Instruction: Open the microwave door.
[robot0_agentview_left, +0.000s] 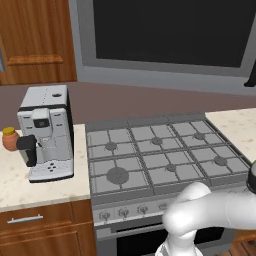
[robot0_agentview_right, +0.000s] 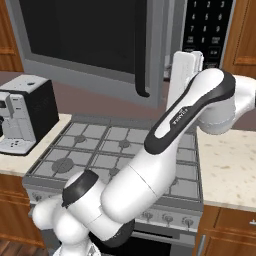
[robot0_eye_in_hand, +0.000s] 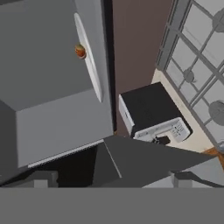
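Kitchen: microwave door (robot0_agentview_right: 85, 42) above gas stove (robot0_agentview_left: 160, 155), partly swung out. Hand (robot0_agentview_right: 186, 67) beside its black handle (robot0_agentview_right: 142, 50); grip state indiscernible. Push steadily outward along hinge arc.

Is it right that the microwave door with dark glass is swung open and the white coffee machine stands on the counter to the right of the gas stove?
Not quite. The white coffee machine stands left of the gas stove, as the left base view shows. The microwave door with dark glass is indeed swung open.
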